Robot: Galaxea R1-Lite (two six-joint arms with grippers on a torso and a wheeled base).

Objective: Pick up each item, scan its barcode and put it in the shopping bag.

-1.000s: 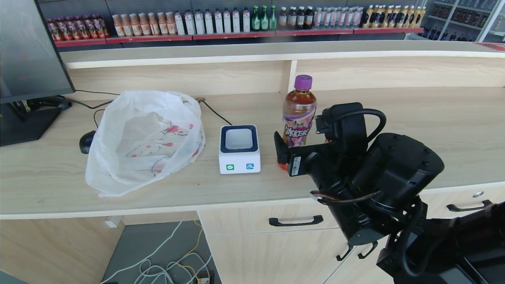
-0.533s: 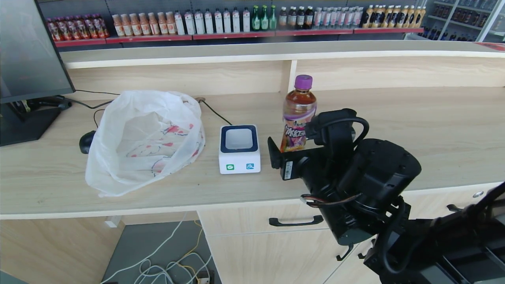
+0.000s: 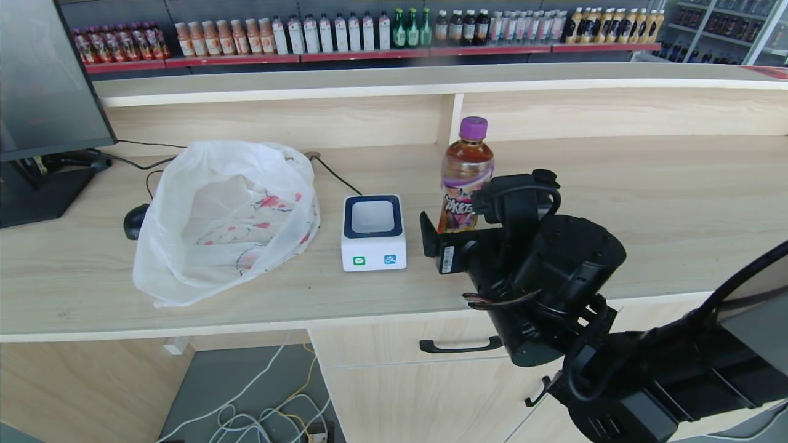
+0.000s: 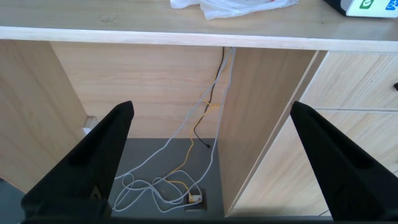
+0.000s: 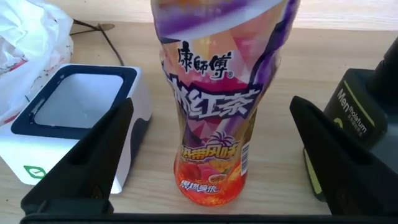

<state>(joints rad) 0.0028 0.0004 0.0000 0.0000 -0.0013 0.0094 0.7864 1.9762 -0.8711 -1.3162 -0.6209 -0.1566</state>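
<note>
Nearer than the scanner (image 3: 373,232) and in front of the counter (image 3: 677,203) edge, the left gripper (image 4: 211,109) is hanging with its fingers spread, holding nothing. The right gripper (image 5: 211,102) is bracketing the bottle (image 5: 214,124), which is standing upright just right of the scanner. Its fingers are spread wide, apart from the label on both sides. A good grasp is calling for a level, centred close on the bottle's narrower middle, slow enough that it is not tipping. The shopping bag (image 3: 225,215) is lying open left of the scanner.
</note>
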